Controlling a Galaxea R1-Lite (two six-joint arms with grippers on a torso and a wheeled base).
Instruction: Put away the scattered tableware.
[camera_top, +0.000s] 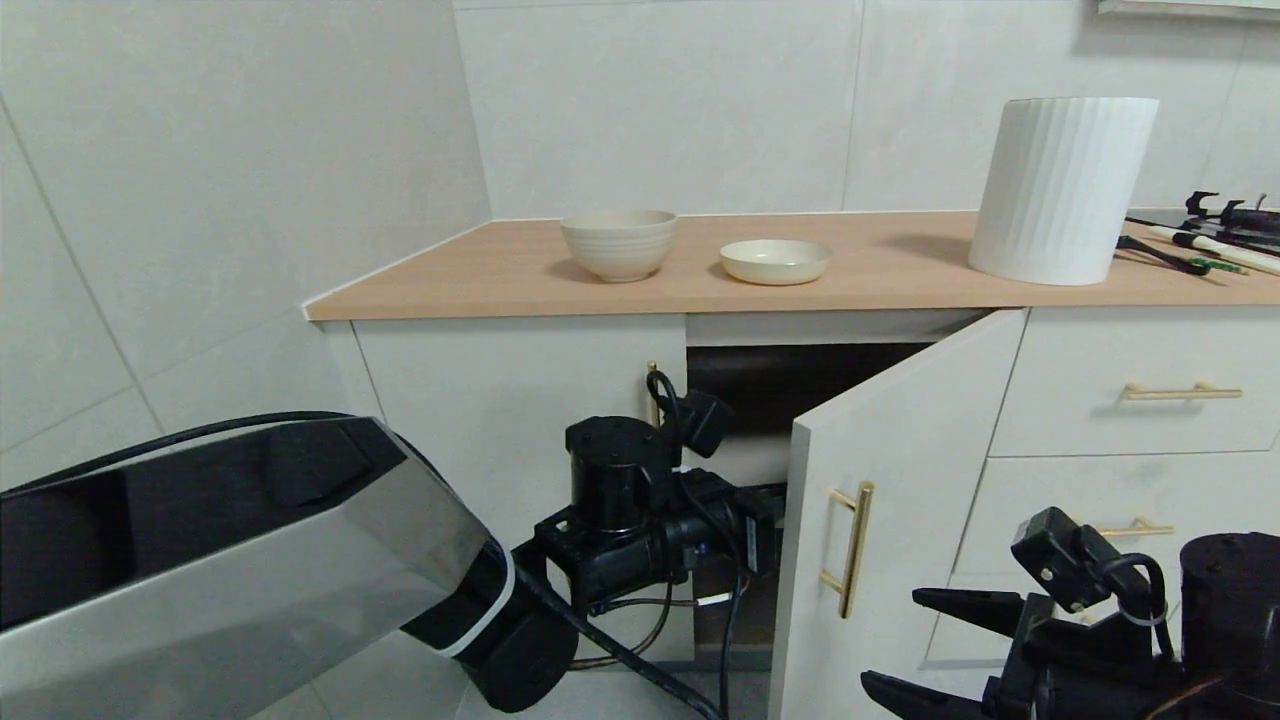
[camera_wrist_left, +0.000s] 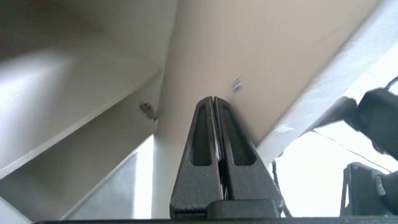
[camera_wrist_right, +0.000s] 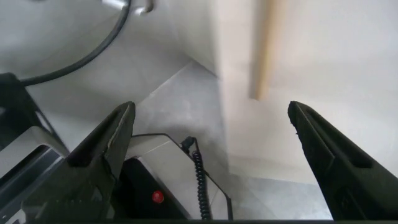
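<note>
Since the cabinet door (camera_top: 880, 520) under the wooden surface (camera_top: 900, 275) hangs open toward me, the head cam gets a peek at the dark opening behind it. Up top, the tableware is sitting out on the surface. A beige ribbed bowl (camera_top: 619, 243) is over toward the left corner, and a shallow cream dish (camera_top: 775, 260) sits just beside it on the right, the two apart. Further right there's a tall white ribbed container (camera_top: 1062, 188) standing upright. Past that, a few utensils (camera_top: 1195, 252) lie at the edge of frame, too cramped for me to sort out which is which.

My left end effector (camera_wrist_left: 213, 109) is down low at the cabinet opening, left of the open door. On its wrist cam the fingers are pressed flat together with nothing between them. The tip is right up near a pale cabinet panel, and I honestly can't tell if it's touching or not.

My right end effector (camera_top: 890, 640) is low on the right, in front of the door's outer face. It sits just below the gold bar handle (camera_top: 852, 548). Its fingers are spread wide and they're empty. On the right wrist cam, the lower end of the handle shows between the spread fingers, farther off and not in contact.

Right of the door are drawers (camera_top: 1140, 380) with matching gold pulls, all closed.
</note>
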